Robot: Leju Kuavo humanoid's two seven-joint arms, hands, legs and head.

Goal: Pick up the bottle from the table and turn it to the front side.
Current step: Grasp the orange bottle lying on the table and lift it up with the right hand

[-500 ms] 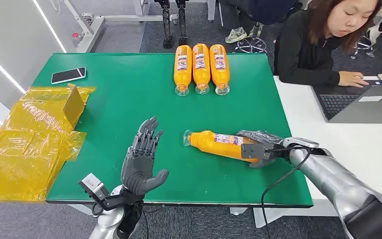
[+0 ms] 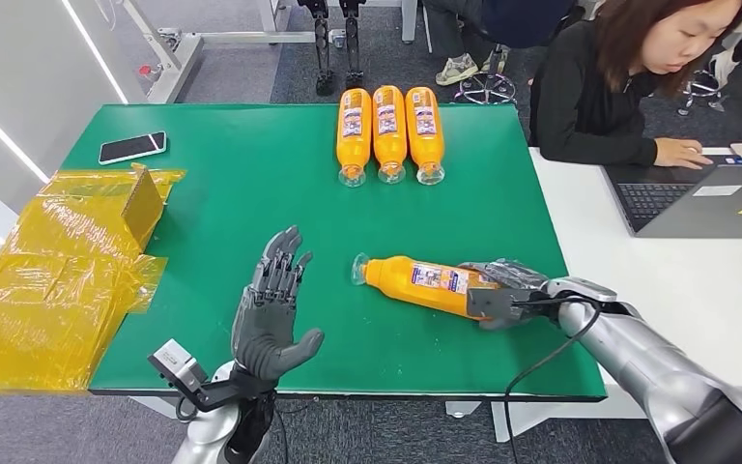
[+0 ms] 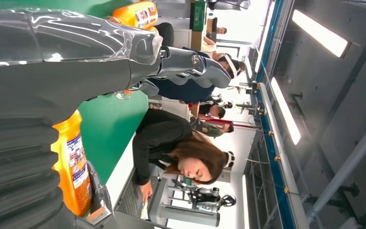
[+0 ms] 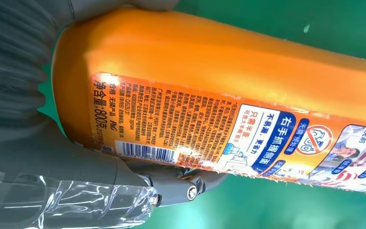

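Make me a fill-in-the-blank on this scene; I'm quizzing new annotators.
1. The right hand grips the ____ end of the lying bottle.
2. ____ more bottles lie in a row at the table's far edge.
3. The left hand holds ____.
4. A ____ lies near the table's far left corner.

Missing: base; Three; nothing; phone

Bottle in my right robot hand: the bottle is glossy orange plastic, smooth, with a shiny printed paper-like label with a rough edge.
My thumb cover: a clear, crinkly plastic film over grey, matt, ribbed material.
My left robot hand: dark grey, matt plastic look.
My arms: silver, smooth metallic sheen.
Worktop: green, matt, even surface.
Sheet at the worktop's edge: yellow film, glossy and wrinkled.
Phone: glossy dark screen.
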